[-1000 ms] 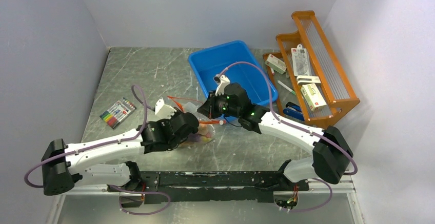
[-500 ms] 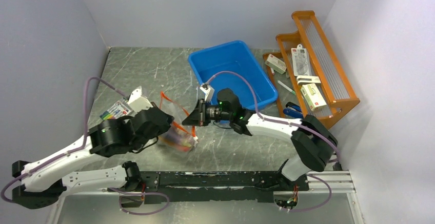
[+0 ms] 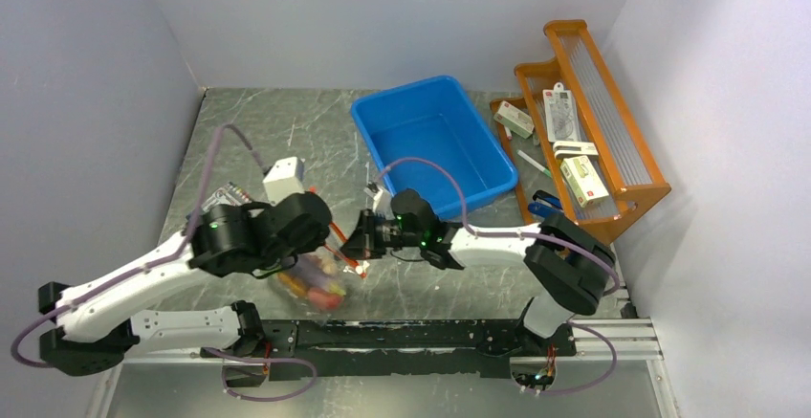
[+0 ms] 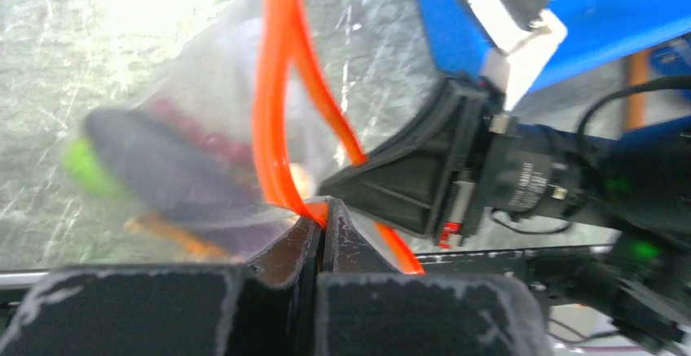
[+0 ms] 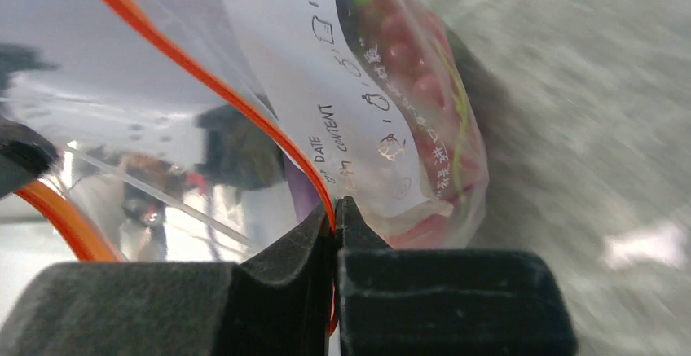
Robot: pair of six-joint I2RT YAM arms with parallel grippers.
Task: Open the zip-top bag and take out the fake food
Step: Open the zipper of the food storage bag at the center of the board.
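Bag: clear, crinkly zip-top bag, mouth parted, held between both arms near the table's front edge | we saw left gripper pinched tight on one lip of the orange zip strip, right gripper clamped on the other | rounded fake food lumped in bag's belly | blue bin just behind right gripper.

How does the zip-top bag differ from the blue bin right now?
The zip-top bag is clear, crinkly and smaller; the blue bin is rigid and opaque blue. The bag holds fake food; the bin looks bare inside. The left gripper and right gripper pinch the bag's orange strip; neither touches the bin. Both are containers.
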